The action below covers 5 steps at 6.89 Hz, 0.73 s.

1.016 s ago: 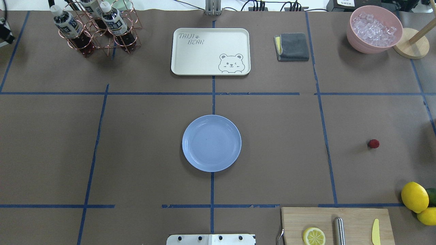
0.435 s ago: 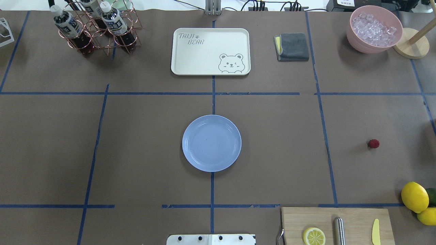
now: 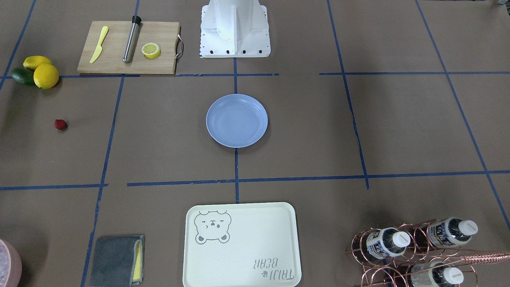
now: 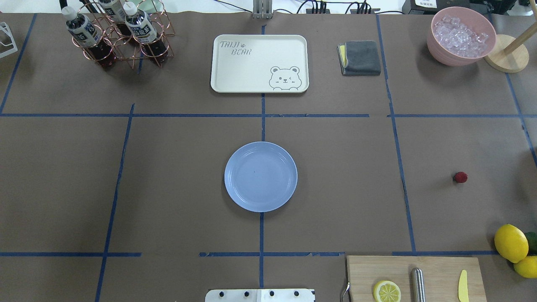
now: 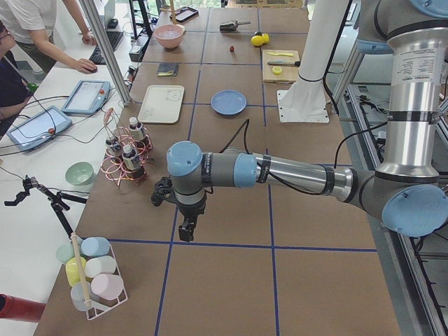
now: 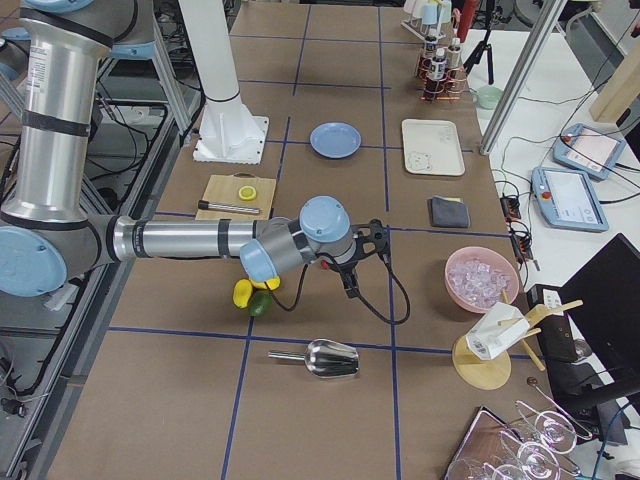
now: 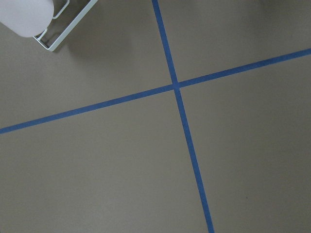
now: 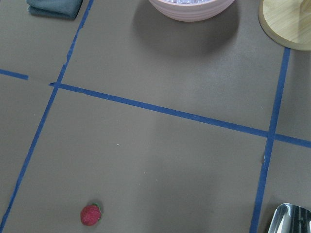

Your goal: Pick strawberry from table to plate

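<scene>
The strawberry [image 4: 460,177] is a tiny dark-red berry lying on the brown table [image 4: 335,188] at the right side. It also shows in the front-facing view [image 3: 60,124] and low in the right wrist view [image 8: 90,214]. At the table's centre sits the light-blue plate [image 4: 260,176], with nothing on it. My right gripper [image 6: 352,285] appears in the exterior right view, hanging above the table near the lemons; open or shut I cannot tell. Only the exterior left view catches my left gripper [image 5: 185,227], far from the plate, and its state I cannot tell.
A cutting board [image 4: 436,268] with a lemon half [image 4: 386,291], a metal rod and a yellow knife lies at the near right. Lemons [image 4: 510,242], a cream bear tray [image 4: 259,63], a bottle rack [image 4: 117,37], a grey cloth [image 4: 360,57] and a pink ice bowl [image 4: 460,35] ring the table.
A dark part at the overhead view's far left edge has moved out of view, uncovering a white wire rack. Strawberry and plate have not moved.
</scene>
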{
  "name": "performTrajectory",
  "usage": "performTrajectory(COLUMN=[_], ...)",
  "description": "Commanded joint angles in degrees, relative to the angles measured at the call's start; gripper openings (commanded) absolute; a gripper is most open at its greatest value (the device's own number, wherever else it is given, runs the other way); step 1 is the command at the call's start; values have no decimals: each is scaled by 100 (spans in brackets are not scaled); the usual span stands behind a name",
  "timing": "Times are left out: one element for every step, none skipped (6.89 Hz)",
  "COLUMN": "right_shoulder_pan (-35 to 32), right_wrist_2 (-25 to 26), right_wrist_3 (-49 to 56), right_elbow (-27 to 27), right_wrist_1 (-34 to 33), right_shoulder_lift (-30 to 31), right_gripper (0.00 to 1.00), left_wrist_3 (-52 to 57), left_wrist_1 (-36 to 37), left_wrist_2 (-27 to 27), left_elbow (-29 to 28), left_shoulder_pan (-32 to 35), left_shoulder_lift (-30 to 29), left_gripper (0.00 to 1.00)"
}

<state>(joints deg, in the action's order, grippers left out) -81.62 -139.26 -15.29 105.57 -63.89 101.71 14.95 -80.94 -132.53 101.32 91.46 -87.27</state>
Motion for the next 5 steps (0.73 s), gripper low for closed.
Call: performTrajectory(right_shoulder_pan=[1144, 1645, 2372, 2936, 3290], right_wrist_2=[967, 1292, 2018, 2434, 2699], right_wrist_3=[-1289, -1962, -2900, -3379, -3601], right_elbow=[342, 351, 342, 342, 307], right_wrist_1=[25, 295, 864, 991, 1088], right_shoulder_lift=[7, -2, 7, 7, 15], right_gripper=[100, 100, 100, 100, 100], left_wrist_3=[16, 16, 16, 16, 16], left_wrist_1=[-9, -9, -9, -9, -9], left_wrist_2=[-124, -124, -124, -116, -116], left_elbow=[28, 28, 124, 151, 142], left_shoulder_pan=[3, 3, 3, 3, 3], left_shoulder_lift=[17, 0, -1, -1, -1], left_gripper=[100, 100, 100, 100, 100])
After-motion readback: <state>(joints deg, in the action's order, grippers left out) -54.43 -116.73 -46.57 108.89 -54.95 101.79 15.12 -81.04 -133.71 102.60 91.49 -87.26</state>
